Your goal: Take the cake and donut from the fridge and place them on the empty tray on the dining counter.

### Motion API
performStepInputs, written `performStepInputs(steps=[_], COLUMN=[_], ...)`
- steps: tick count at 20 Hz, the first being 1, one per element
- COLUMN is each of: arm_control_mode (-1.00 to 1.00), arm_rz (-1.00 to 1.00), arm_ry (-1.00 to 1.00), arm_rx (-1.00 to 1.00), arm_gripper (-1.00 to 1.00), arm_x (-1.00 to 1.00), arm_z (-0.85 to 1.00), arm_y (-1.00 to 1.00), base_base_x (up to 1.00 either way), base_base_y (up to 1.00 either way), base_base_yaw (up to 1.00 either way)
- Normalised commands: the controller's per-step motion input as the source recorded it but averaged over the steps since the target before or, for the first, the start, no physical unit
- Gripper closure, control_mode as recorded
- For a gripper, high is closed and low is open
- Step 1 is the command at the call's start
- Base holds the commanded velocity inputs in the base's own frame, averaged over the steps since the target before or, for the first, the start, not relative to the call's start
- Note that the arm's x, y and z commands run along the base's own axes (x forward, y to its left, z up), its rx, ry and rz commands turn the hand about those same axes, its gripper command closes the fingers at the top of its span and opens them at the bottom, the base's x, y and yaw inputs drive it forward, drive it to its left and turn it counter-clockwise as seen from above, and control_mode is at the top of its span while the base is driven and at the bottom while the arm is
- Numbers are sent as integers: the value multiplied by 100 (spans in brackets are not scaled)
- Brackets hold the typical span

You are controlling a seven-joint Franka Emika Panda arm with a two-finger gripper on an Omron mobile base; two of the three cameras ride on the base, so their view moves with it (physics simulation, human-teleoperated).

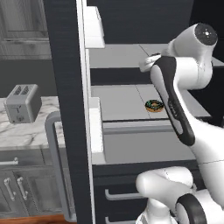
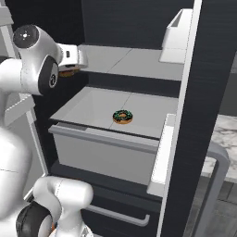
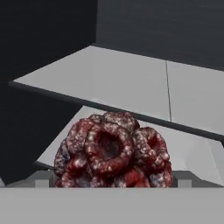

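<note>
You are at the cake (image 3: 113, 151) pickup inside the fridge (image 2: 134, 60); the pincer (image 3: 113, 180) is closed on the cake, clear of the shelf. Next, carry it out to the tray.

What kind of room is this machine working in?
It looks like a home kitchen, computer-drawn. An open fridge with grey shelves holds a donut and a small cake, and a toaster sits on a marble counter above cabinets.

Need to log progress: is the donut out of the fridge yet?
Not yet. The donut lies flat on a light grey shelf inside the open fridge, nothing touching it.
</note>
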Motion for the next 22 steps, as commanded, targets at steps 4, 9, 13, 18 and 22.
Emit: performStepInputs(steps=[4, 9, 13, 18, 22], arm_control_mode=[-100, -100, -100, -100, -100], arm_rz=[-3, -3, -4, -6, -7], arm_ry=[3, 3, 0, 0, 0], arm_rx=[0, 0, 2, 0, 2], arm_gripper=[100, 100, 100, 100, 100], arm_x=[-100, -100, -100, -87, -94], arm_z=[-2, -1, 0, -5, 0], arm_y=[-3, -1, -19, -21, -3], base_base_x=[0, 0, 0, 0, 0], base_base_y=[0, 0, 0, 0, 0], base_base_yaw=[0, 0, 0, 0, 0])
